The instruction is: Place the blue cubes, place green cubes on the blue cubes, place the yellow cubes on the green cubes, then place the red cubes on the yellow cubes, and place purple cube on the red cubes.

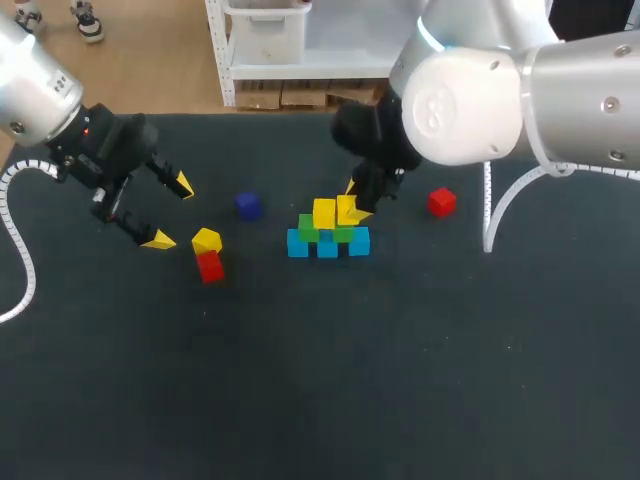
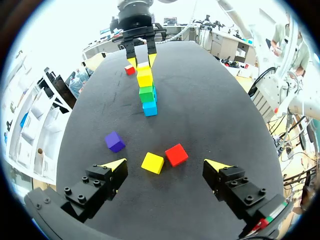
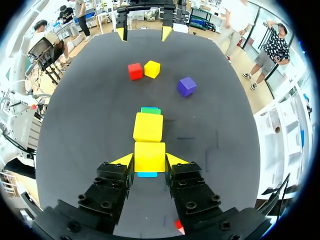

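A row of blue cubes [image 1: 328,244] lies mid-table with green cubes [image 1: 308,229] on top. One yellow cube [image 1: 324,212] rests on the green ones. Beside it, my right gripper [image 1: 354,203] is shut on a second yellow cube [image 3: 149,156], which sits on or just above the stack. My left gripper [image 1: 170,212] hangs open over the table's left part, holding nothing. Just ahead of it in the left wrist view lie a loose yellow cube [image 2: 152,163] and a red cube [image 2: 176,154], touching at a corner. A purple cube [image 1: 248,205] sits between them and the stack.
A second red cube [image 1: 441,201] lies right of the stack, in front of my right arm. The dark table [image 1: 400,380] stretches bare toward the front edge.
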`<state>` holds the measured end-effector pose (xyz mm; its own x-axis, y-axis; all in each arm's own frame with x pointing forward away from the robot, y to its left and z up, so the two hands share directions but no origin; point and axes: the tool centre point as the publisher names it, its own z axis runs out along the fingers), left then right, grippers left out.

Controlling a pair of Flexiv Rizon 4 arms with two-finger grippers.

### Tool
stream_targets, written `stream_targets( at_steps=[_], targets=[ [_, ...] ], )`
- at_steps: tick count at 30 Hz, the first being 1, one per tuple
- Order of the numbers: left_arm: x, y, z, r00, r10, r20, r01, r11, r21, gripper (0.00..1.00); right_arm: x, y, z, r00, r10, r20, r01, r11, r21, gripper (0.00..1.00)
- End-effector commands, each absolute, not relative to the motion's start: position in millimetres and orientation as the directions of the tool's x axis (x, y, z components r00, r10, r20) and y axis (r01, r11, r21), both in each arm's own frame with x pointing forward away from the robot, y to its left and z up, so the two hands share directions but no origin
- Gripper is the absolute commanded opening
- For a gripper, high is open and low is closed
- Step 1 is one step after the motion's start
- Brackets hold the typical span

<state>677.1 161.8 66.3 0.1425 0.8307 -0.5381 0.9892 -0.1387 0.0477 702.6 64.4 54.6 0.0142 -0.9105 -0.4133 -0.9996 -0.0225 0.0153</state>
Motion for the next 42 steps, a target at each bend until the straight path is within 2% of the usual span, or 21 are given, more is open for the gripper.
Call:
stream_targets(
  at_steps=[1,23,25,26,33,34,35,42],
  targets=[
    [676.4,162.9,65.3,0.146,0.828,-0.541,0.989,-0.140,0.052,1.00,704.1,65.1,53.4,0.013,-0.909,-0.416,-0.999,-0.024,0.022,0.00],
    [676.4,162.9,65.3,0.146,0.828,-0.541,0.989,-0.140,0.052,1.00,703.0,67.9,51.0,0.008,-0.911,-0.412,-0.999,-0.024,0.034,0.00],
    [676.4,162.9,65.3,0.146,0.828,-0.541,0.989,-0.140,0.052,1.00,703.3,68.0,50.8,0.008,-0.911,-0.411,-0.999,-0.024,0.034,0.04],
    [676.4,162.9,65.3,0.146,0.828,-0.541,0.989,-0.140,0.052,1.00,703.4,68.0,50.8,0.008,-0.912,-0.411,-0.999,-0.024,0.033,0.07],
    [676.4,162.9,65.3,0.146,0.828,-0.541,0.989,-0.140,0.052,1.00,704.0,67.8,50.9,0.011,-0.913,-0.407,-0.999,-0.025,0.029,0.48],
    [676.4,162.9,65.3,0.146,0.828,-0.541,0.989,-0.140,0.052,1.00,704.0,67.7,50.9,0.010,-0.914,-0.406,-0.999,-0.024,0.029,0.62],
    [676.4,162.9,65.3,0.146,0.828,-0.541,0.989,-0.140,0.052,1.00,704.2,67.4,50.9,0.009,-0.914,-0.405,-0.999,-0.023,0.029,1.00],
    [676.4,162.9,65.3,0.146,0.828,-0.541,0.989,-0.140,0.052,1.00,705.3,64.5,52.2,0.005,-0.917,-0.400,-1.000,-0.016,0.026,1.00]
  ],
)
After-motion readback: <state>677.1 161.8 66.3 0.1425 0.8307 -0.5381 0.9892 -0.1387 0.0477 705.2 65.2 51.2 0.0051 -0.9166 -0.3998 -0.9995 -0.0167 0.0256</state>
